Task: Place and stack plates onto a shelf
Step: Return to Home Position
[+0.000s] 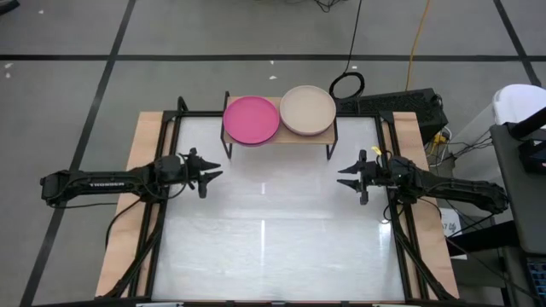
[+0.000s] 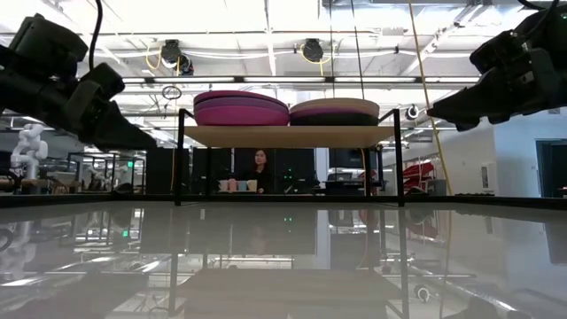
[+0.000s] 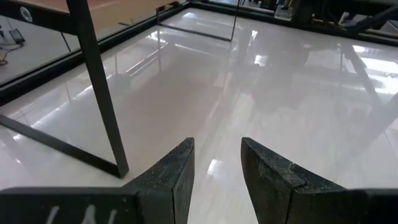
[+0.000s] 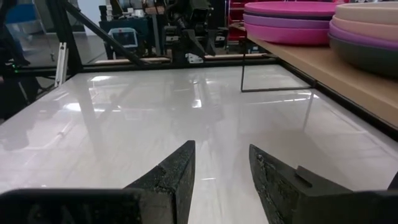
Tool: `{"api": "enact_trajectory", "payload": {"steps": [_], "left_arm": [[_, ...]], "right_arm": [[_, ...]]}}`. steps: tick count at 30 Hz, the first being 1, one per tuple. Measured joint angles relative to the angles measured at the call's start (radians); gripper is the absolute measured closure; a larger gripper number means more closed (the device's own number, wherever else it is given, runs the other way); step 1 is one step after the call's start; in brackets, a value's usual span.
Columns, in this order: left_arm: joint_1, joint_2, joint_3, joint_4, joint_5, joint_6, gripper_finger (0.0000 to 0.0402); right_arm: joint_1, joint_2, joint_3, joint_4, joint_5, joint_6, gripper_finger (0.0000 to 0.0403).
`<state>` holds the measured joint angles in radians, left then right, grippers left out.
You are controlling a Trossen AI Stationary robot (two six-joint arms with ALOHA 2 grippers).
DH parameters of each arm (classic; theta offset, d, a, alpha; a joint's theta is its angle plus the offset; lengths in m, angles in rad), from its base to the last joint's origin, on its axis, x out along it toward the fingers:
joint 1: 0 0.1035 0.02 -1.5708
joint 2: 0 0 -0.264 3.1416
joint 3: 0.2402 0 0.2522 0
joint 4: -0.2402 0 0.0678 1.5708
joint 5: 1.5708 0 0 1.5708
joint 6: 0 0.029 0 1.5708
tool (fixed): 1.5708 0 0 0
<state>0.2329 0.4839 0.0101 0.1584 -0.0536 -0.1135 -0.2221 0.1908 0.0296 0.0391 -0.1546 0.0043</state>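
from above, the shelf (image 1: 294,137) stands at the far edge of the table (image 1: 273,247), carrying 2 piles of plates side by side: a magenta-topped stack (image 1: 252,119) toward the left arm and a beige-topped stack (image 1: 307,110) toward the right arm. the left gripper (image 1: 211,175) and the right gripper (image 1: 348,176) hover over the table's side edges, facing each other, well apart from the shelf, each with its fingers spread and holding nothing. at table height, both stacks sit on the wooden board with both grippers raised on either side, and a person (image 2: 260,168) sits in the room behind. the left wrist view shows parted fingers over bare table beside a black shelf leg (image 3: 99,87). the right wrist view shows parted fingers, with purple under the magenta plate and pale pink, purple and dark grey under the beige one.
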Motion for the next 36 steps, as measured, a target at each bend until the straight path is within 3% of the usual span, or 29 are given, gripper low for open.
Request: {"api": "enact_trajectory", "payload": {"steps": [36], "left_arm": [[0.000, 0.000, 0.000, -0.005, 0.000, 0.005, 0.0266]], "right_arm": [[0.000, 0.000, 0.000, 0.001, -0.002, 0.036, 0.0271]]}}
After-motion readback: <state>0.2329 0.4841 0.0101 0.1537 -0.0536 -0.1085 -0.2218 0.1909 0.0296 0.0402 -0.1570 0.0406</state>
